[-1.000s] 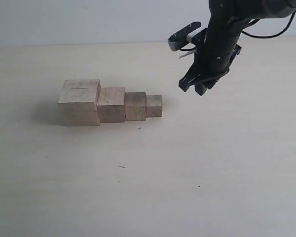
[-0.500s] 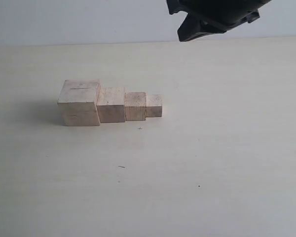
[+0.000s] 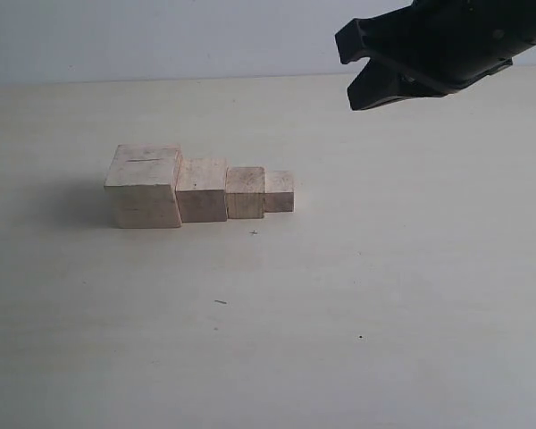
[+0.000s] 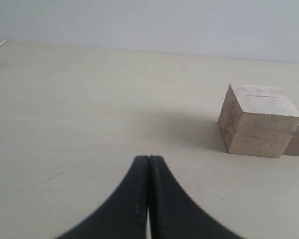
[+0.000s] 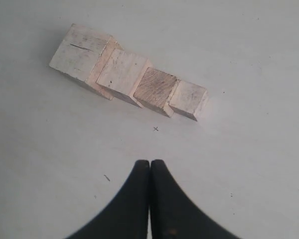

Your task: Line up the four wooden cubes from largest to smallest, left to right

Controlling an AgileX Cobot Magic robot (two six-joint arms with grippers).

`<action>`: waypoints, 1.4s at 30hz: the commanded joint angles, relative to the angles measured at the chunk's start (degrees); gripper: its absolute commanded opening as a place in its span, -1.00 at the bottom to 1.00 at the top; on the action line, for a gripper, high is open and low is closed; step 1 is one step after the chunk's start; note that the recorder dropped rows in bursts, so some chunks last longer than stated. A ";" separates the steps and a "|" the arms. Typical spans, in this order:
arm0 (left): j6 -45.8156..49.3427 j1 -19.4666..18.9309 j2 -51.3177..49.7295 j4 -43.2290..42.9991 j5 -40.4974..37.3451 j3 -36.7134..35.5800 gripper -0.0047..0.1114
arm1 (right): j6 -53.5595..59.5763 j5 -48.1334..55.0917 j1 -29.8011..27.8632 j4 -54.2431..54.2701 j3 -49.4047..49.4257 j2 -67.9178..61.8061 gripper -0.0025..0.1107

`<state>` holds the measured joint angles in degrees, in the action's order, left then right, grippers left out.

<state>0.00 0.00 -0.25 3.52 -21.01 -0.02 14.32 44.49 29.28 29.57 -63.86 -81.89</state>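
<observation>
Hanging clear of four wooden cubes (image 3: 201, 188), right gripper (image 5: 150, 167) pinched together; left gripper (image 4: 148, 162) likewise

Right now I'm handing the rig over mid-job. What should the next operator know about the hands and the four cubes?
Left hand: shut, empty, clear of the cubes.
Right hand: shut, empty, raised above the table, right of the row.
Cubes: largest cube, second cube, third cube and smallest cube stand in one row, descending left to right, neighbours apparently touching.
Done: the ordering looks complete.
Left: probably nothing beyond parking the arms.
</observation>
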 commanded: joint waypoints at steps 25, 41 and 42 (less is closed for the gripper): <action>0.00 0.28 0.25 0.12 0.75 0.02 -0.92 | 0.71 -4.16 0.05 0.08 0.11 1.49 -0.96; 0.00 0.28 0.25 0.12 0.75 0.02 -0.92 | -4.35 -5.04 -5.27 -14.44 0.11 12.02 -0.96; 0.00 0.28 0.25 0.12 0.75 0.02 -0.92 | -5.31 -4.72 -6.89 -14.56 0.11 13.18 -0.96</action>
<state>0.00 0.00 -0.25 3.52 -21.01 -0.02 11.95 39.63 25.78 17.13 -63.86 -71.50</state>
